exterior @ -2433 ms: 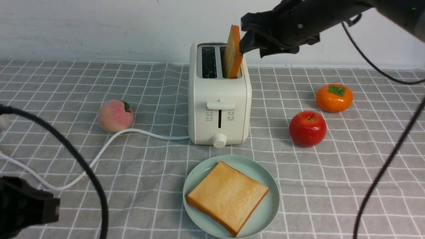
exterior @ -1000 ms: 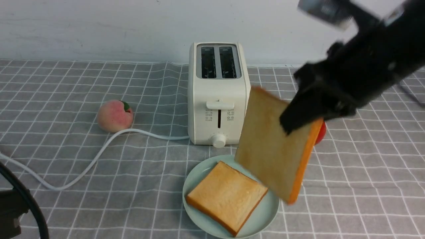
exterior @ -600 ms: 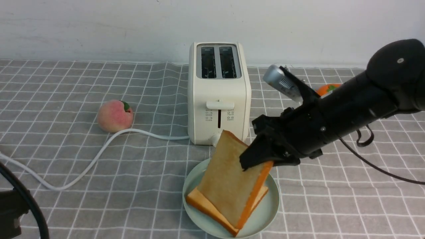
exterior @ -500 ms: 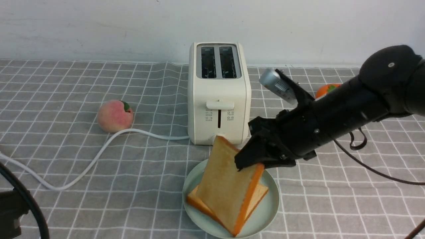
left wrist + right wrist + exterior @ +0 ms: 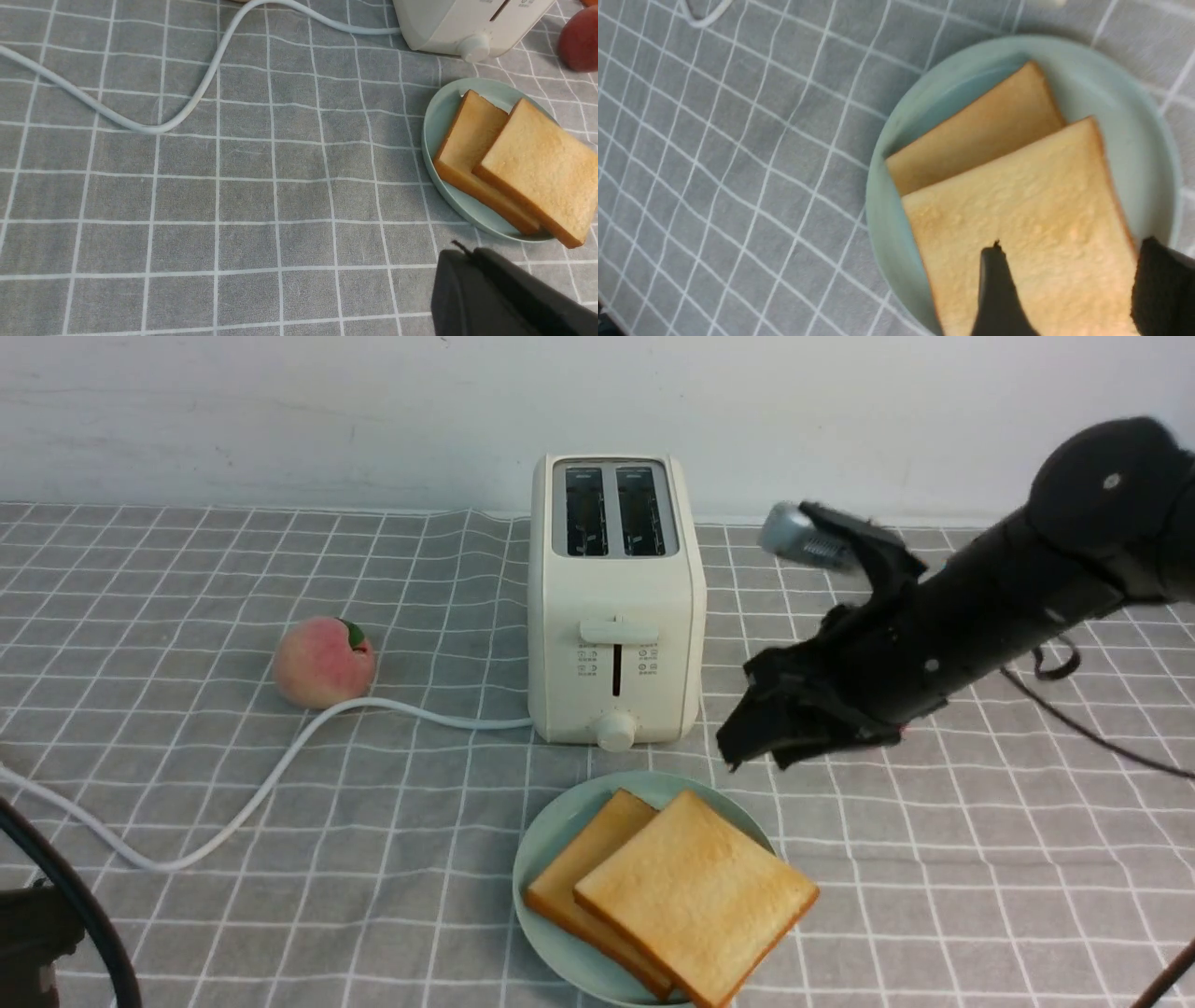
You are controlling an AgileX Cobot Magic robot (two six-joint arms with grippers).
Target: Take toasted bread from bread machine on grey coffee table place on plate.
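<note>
I see both toasted bread [image 5: 695,887] slices on plate [image 5: 541,831] | bread machine [image 5: 614,607] empty | right gripper [image 5: 756,756] spread, holding nothing | left gripper [image 5: 467,280] unclear | seems done

**Front view:** bright, even, diffuse light from above and somewhat to the right. The bread machine [image 5: 614,616] and the peach [image 5: 322,663] throw soft, faint shadows leftward on the desk [image 5: 187,569]. The scene is sharp save for the right gripper [image 5: 758,754] and its arm, which are smeared by motion blur.

**Left wrist view:** the desk's grid lines are crisp, and the near, dark left gripper [image 5: 490,298] is underexposed and featureless.

**Right wrist view:** soft throughout, with the plate [image 5: 1153,140] rim and toasted bread [image 5: 1017,224] slightly blurred and the gripper's fingers [image 5: 999,298] black and out of focus.
</note>
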